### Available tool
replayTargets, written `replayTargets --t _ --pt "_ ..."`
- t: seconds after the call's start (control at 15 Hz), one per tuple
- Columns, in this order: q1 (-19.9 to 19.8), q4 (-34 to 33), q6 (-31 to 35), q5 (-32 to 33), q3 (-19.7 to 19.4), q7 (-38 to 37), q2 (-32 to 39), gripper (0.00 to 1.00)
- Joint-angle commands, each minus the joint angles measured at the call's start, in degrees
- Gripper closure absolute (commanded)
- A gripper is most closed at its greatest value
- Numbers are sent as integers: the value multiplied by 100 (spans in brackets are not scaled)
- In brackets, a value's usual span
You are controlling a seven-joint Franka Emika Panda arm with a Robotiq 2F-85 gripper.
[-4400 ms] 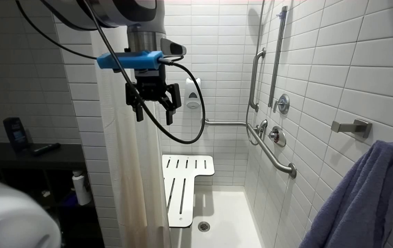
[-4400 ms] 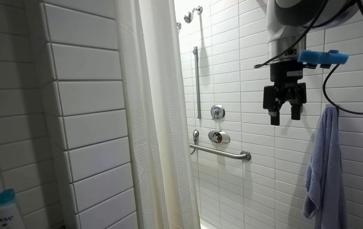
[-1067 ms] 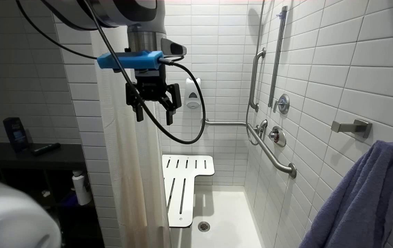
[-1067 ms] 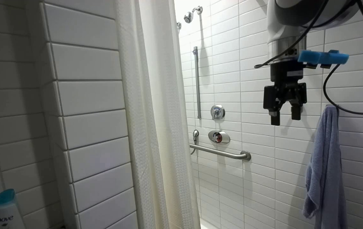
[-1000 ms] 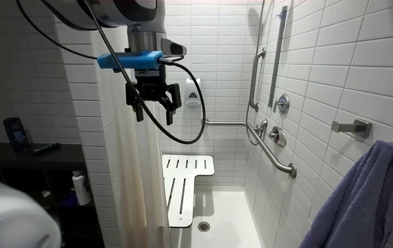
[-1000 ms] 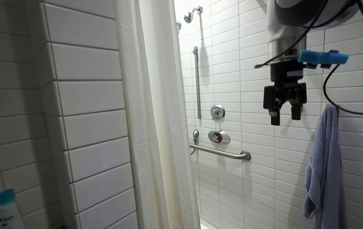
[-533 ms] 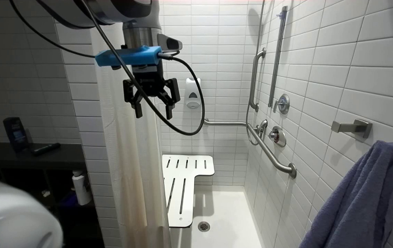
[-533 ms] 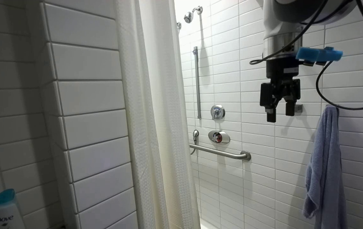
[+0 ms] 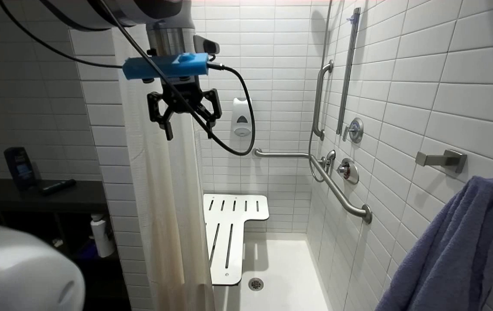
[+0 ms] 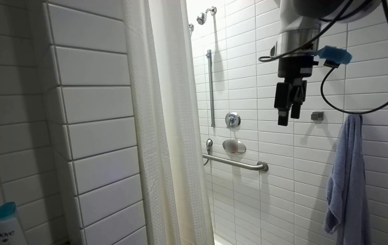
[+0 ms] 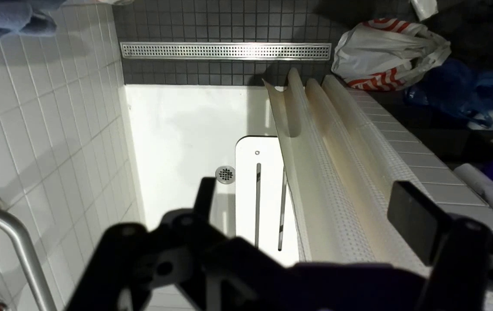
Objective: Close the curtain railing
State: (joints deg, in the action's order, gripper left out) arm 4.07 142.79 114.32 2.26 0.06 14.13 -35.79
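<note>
Wrist view and both exterior views alike show a tiled wall (image 9: 402, 99) on one side and the curtain (image 9: 173, 211) gathered in long pleats on the other, so the closing looks not yet done. Seen from the wrist, its free edge (image 11: 293, 172) overlaps the shower seat (image 11: 270, 194), where the cloth might catch. A blue-grey towel (image 10: 348, 180) hangs at the tiled wall; the pull should head for that wall without brushing the towel. In an exterior view the gripper (image 10: 289, 117) hangs high and looks well apart from the curtain, though depth is hard to judge; its jaws stand wide and hold nothing. A black cable (image 9: 253, 125) loops beside the jaws and could snag; best turned away from the fabric. The step in hand is probably the approach: bring the jaws level with the free edge, turn until a pad (image 11: 415, 220) would come on either side of it, and take a single layer rather than a bunch of pleats; then close firmly, since thin cloth may slip, and draw sideways slowly.
</note>
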Motion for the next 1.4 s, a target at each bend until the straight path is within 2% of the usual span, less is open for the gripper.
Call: replayTargets --t 0.0,0.4,1.07,1.33 --pt "310 20 132 -139 -260 716 -69 0" --pt "537 82 237 -159 -458 1522 -116 0" --pt "519 -90 24 -217 -424 1422 40 0" --pt "582 -66 183 -197 -464 1631 5 0"
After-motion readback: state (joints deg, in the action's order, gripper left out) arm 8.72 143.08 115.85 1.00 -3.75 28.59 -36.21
